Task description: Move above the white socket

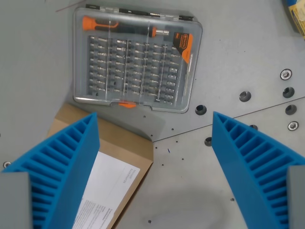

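- The hand (155, 167) hangs with its blue ribbed fingers (66, 167) spread wide, gripping nothing, ready only to travel.
- Below lie the grey bench (200, 191) and a brown cardboard box.
- Farther off sits a clear screwdriver bit case (138, 59).
- No white socket shows here; its whereabouts cannot be told.

Even, bright light — soft shadows

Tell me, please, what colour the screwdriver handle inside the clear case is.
Orange and black, seen in the wrist view.

Wrist view, straight down, close
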